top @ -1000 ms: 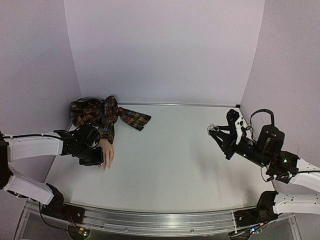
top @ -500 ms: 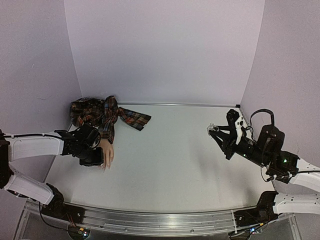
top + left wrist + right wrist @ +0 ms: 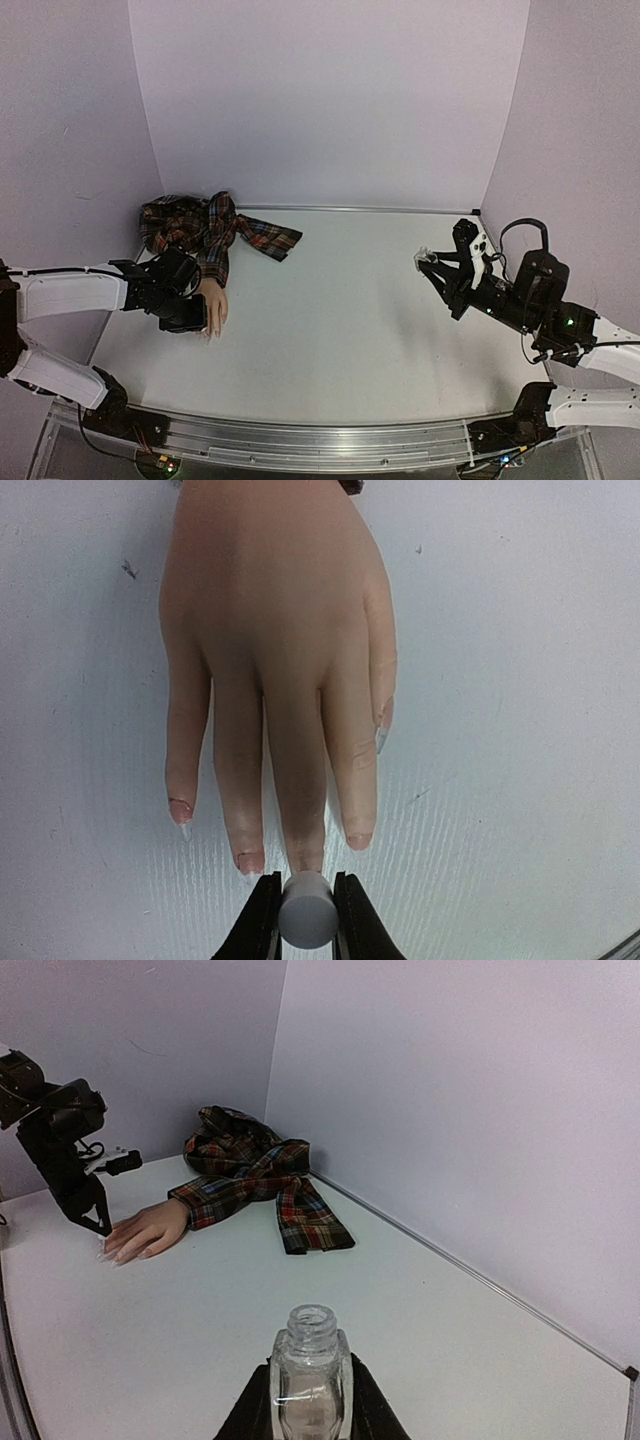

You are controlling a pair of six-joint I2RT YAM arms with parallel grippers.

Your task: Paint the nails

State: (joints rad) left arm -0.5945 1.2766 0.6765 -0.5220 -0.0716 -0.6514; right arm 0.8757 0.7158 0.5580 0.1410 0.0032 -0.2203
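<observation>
We see a white table (image 3: 340, 330) closed in by pale lilac walls (image 3: 330, 100). At its far left corner a plaid sleeve (image 3: 210, 232) lies crumpled, and a flesh-coloured mannequin hand (image 3: 275, 660) comes out of it, palm down and flat on the surface, fingers pointing to the near edge.

The nails (image 3: 381, 740) tip those fingers. From the left wrist view we can make out the ones on the thumb, the index, the ring finger and the little finger, all pale and glossy.

The left gripper (image 3: 305, 895) sits just off the fingertips, its jaws drawn narrow and clamped on a round white cap (image 3: 307, 917). The cap stands right at the end of the middle finger and hides that finger's nail. We cannot tell whether anything under the cap touches it. The other nails lie to either side of the cap, close by but clear of the jaws.

Well apart, on the right side of the table, the right gripper (image 3: 311, 1400) is closed around a clear bottle (image 3: 311, 1360). The bottle is held upright with its neck uncapped, and it faces across the table toward the hand.
</observation>
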